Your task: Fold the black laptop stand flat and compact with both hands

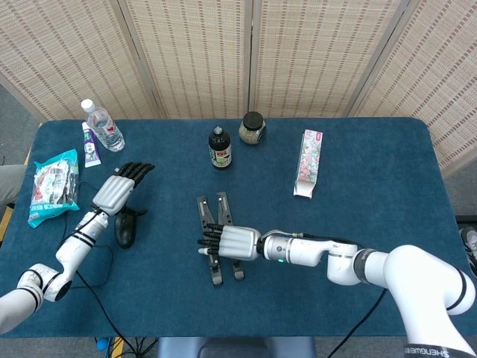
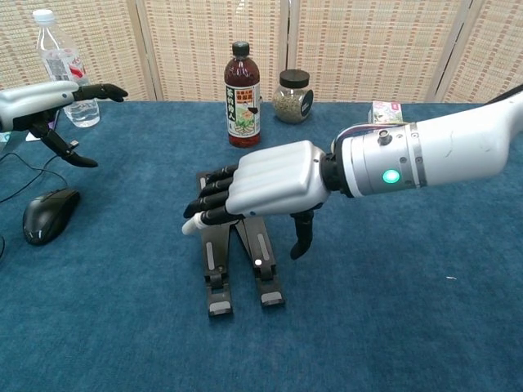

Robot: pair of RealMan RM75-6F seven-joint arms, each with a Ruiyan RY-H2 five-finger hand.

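Note:
The black laptop stand point(image 1: 212, 216) point(image 2: 260, 263) lies flat on the blue table as two narrow bars in a slim V. My right hand point(image 1: 227, 242) point(image 2: 261, 189) hovers palm-down over its middle, fingers extended to the left, thumb hanging down beside the right bar; it holds nothing and hides the middle of the stand. My left hand point(image 1: 118, 189) point(image 2: 51, 100) floats far left beyond the mouse, fingers stretched out, empty.
A black mouse point(image 1: 124, 231) point(image 2: 45, 214) with its cable lies on the near side of the left hand. A dark bottle point(image 1: 219, 148), a jar point(image 1: 253, 128) and a carton point(image 1: 308, 164) stand behind the stand. A water bottle point(image 1: 101, 125), a tube and a snack bag point(image 1: 54, 185) sit far left.

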